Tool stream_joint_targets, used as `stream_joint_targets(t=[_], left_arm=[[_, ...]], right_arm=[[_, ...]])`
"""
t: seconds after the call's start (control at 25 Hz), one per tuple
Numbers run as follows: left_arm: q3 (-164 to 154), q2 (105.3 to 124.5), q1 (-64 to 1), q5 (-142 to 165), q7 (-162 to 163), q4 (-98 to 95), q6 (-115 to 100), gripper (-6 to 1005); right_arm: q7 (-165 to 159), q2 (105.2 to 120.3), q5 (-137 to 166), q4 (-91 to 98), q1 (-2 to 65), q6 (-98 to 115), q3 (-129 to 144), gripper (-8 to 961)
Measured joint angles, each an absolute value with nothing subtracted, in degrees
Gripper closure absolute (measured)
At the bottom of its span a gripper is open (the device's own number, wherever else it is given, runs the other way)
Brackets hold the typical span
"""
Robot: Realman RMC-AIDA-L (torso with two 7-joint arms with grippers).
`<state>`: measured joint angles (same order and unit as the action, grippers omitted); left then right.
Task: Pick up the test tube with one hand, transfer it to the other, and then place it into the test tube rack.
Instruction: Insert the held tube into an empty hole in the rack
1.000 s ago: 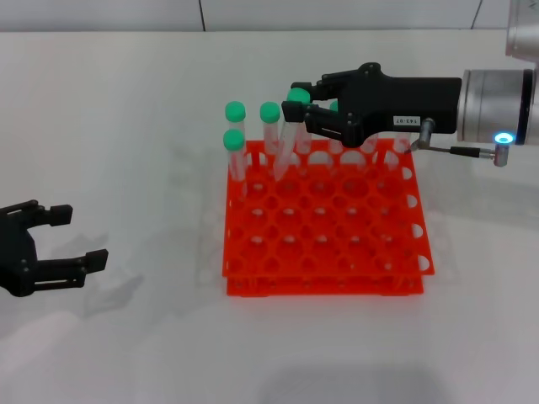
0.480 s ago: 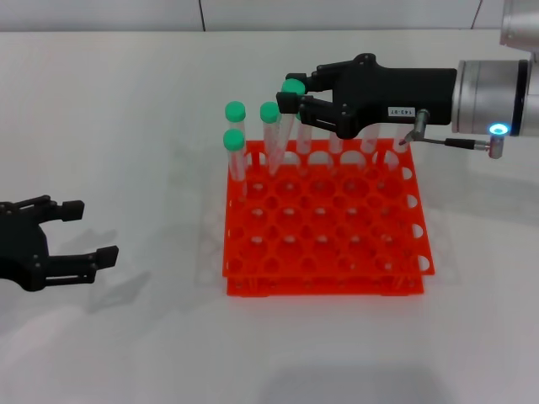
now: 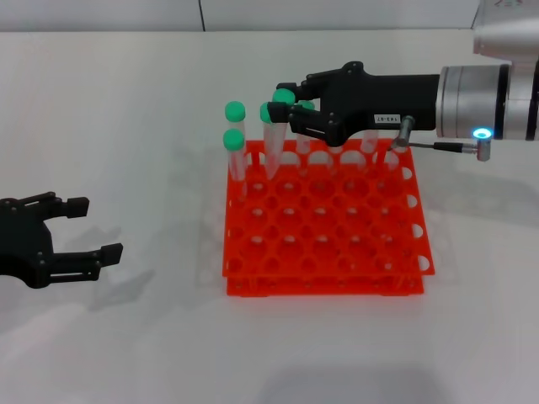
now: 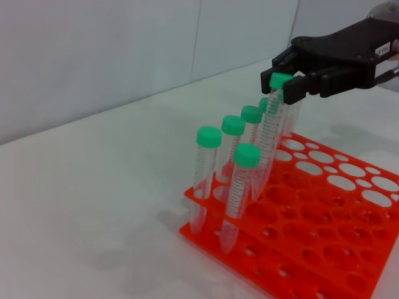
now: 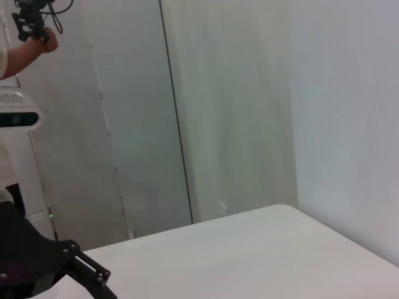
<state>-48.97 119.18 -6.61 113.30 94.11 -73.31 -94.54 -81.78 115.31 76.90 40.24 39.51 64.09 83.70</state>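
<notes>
Orange plastic marks the test tube rack [image 3: 324,220] at the middle of the table, and the last step of the task is in hand: setting the tube into it. The right gripper [image 3: 290,111], the one with the white label on its forearm, reaches in from the right over the rack's far row, its fingers closed on the test tube [image 4: 269,138] just under the green cap. The tube leans, cap toward the gripper, and its lower end is down among the holes near the rack's far left corner, beside the other green-capped tubes [image 3: 235,143] standing there; whether it has seated in a hole I cannot tell. The left gripper [image 3: 80,229] sits low over the table well to the left of the rack, fingers apart and holding nothing. Next, I judge, the tube wants straightening upright and lowering until it seats, before the fingers let go
</notes>
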Motion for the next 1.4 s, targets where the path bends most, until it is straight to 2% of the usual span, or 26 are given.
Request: stream_joint_targets(t=[1.4], left_arm=[[-49.0,118.99,-8.3,113.4,93.2,-70.2,-93.1,112]], right_arm=[[-83.8,115.48,82.9,40.3,43.5,61.1,87.2,684]])
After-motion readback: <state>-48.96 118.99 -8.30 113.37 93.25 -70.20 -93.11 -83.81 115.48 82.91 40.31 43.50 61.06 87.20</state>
